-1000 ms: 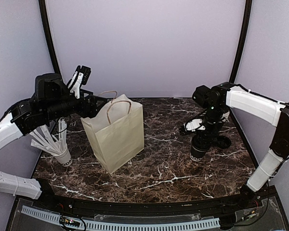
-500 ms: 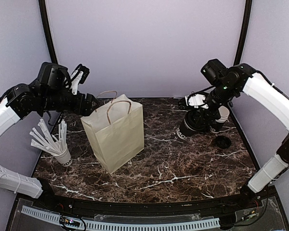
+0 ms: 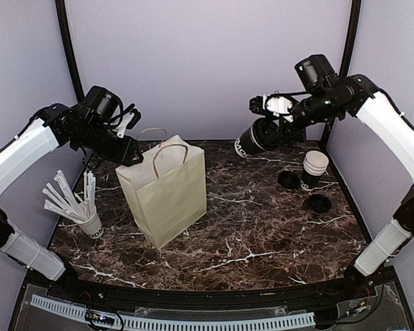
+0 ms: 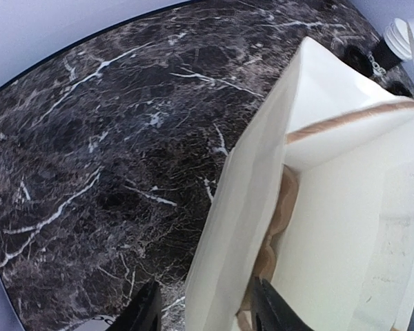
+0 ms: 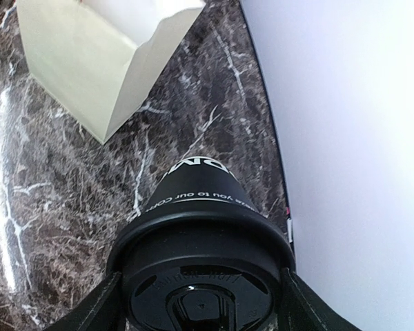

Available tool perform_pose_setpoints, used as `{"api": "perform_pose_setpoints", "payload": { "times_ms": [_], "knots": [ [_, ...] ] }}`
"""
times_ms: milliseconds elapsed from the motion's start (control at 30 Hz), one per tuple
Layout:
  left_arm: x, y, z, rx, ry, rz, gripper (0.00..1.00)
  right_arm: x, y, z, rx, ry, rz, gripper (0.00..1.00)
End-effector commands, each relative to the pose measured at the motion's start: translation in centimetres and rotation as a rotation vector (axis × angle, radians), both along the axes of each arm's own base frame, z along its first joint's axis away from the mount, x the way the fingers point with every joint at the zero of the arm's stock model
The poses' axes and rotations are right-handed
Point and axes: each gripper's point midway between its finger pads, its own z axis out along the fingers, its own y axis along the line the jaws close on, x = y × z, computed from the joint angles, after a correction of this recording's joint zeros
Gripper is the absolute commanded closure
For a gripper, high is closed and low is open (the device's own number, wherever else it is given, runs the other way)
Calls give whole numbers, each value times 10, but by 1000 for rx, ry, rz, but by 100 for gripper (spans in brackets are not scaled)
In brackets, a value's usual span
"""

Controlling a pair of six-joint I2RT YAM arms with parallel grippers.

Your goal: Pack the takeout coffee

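Coffee cup (image 3: 252, 142), dark-sided with a black lid, hangs in the air over the back right of the marble table (image 3: 262, 234), well apart from the paper bag (image 3: 169, 196) and tilted so its base points down and left. From overhead the grip is hard to make out. The right wrist view shows it plainly: the right gripper (image 5: 201, 303) is closed on the lid end, a finger (image 5: 105, 307) pressed on each side, white lettering running round the cup's body and the bag's open corner beyond it. The right arm is raised high, its forearm reaching in from the right wall toward the middle. A stack of cups stands on the table below it with two loose lids (image 3: 320, 203) nearby. The left arm arches up and bends its wrist down onto the bag's back left corner. The left wrist view shows the left gripper (image 4: 205, 314): its jaws are partly apart, straddling the bag's side wall, one finger outside with a gap to the paper and one inside by the handle. A cup of wrapped sticks (image 3: 90, 222) stands left of the bag.
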Motion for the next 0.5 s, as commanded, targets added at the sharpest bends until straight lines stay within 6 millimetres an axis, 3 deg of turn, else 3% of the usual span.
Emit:
{"api": "perform_pose_setpoints", "payload": {
  "times_ms": [0,133,233,467],
  "knots": [
    [-12,-23,9,-78,43,-142,58,10,25,77,225,-137,3,53],
    [-12,-42,10,-133,67,-217,80,1,48,103,296,-166,59,56],
    [-12,-54,17,-180,55,-263,96,-10,70,107,296,-178,113,57],
    [-15,-72,30,-257,33,-342,100,-55,110,93,205,-202,253,60]
  ]
}}
